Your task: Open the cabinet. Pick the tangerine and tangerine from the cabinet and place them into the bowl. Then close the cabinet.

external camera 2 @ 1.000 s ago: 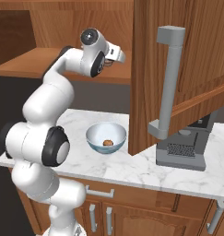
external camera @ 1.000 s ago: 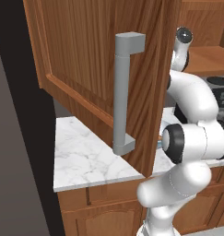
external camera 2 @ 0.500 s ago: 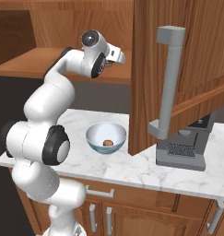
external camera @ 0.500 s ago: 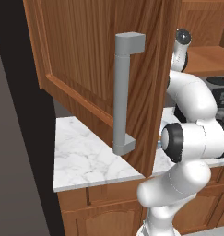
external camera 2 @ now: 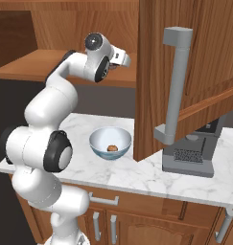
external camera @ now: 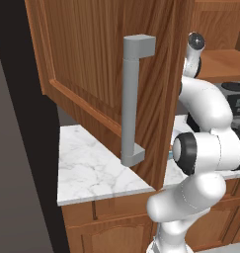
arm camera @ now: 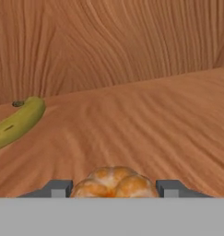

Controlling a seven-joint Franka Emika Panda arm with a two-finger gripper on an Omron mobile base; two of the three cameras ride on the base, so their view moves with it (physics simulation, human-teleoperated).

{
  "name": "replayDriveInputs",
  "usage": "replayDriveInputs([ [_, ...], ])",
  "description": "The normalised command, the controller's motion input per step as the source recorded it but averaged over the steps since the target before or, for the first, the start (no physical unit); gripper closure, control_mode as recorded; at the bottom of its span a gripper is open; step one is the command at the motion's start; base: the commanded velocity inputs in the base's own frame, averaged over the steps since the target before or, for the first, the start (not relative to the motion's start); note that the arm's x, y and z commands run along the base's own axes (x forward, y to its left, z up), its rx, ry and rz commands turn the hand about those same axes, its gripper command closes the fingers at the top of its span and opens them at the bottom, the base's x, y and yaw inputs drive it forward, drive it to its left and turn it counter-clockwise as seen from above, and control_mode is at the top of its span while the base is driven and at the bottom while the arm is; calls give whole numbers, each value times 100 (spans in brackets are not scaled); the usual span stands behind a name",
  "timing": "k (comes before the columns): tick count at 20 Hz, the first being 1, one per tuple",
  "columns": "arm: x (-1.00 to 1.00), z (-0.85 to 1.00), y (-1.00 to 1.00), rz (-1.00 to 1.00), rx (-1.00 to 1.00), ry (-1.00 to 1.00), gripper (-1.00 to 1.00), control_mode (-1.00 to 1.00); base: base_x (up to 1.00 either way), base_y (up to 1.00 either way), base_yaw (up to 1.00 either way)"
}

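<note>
in the hand view a tangerine sits right between the two dark fingertips of the gripper, one tip at each side of the fruit and both so close that they look to be touching it, though the frames do not settle whether the jaws are truly clamped on it; they stand at a middling width, about as wide as the fruit. the tangerine rests on the wooden shelf inside the cabinet, and past it, off to the left on the same shelf, lies a yellow-green banana, well apart from the fruit, with the cabinet's back wall rising behind. in the right base view the white arm bends up from the lower left and reaches into the open cabinet, the hand at shelf height just beside the edge of the open door. below the cabinet, on the marble counter, stands the bowl, and a second tangerine lies in it. right of the bowl, beyond the swung-out door with its long grey bar handle, a dark coffee machine stands on the counter under the cabinet. in the left base view the open door and its handle hide most of the cabinet.
</note>
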Motion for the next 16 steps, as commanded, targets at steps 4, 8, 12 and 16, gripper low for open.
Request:
replayDriveInputs([
  [4,-34,21,-4,0,0,0,100,-100,0,0,0],
  [8,-71,57,-19,0,0,0,100,-100,0,0,0],
  [12,-96,46,-28,0,0,-1,100,-100,0,0,0],
  [16,-100,17,-31,0,0,0,100,-100,0,0,0],
])
